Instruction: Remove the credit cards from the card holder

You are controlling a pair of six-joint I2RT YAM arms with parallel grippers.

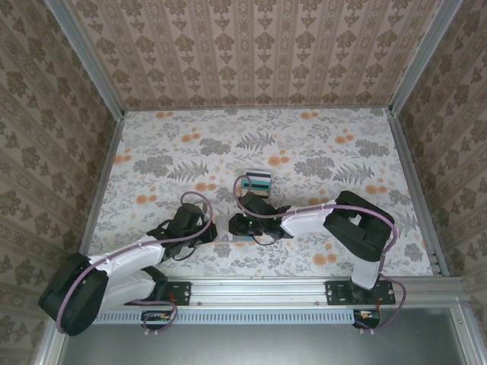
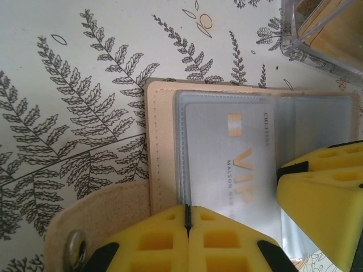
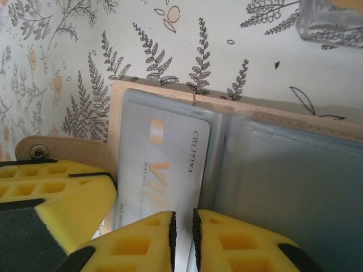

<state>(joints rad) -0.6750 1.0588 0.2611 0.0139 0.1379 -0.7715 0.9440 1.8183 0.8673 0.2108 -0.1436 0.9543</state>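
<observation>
Left pincer point(image 2: 187, 218), closed tight, pins the open holder point(image 2: 161, 141) to the desk point(image 2: 68, 68) so the right pincer point(image 3: 182, 222), narrowly open at the card point(image 3: 164, 164), can slide it out

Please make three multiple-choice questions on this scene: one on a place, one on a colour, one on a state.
1. Where does the card holder lie? A far corner. B between both grippers. C on the rail.
2. What colour are the fingers? A yellow. B red. C blue.
3. The holder is: A snapped shut. B upside down. C open.
Key: B, left gripper and right gripper meet at it; A, both wrist views show yellow; C, its clear sleeves and VIP card show.
</observation>
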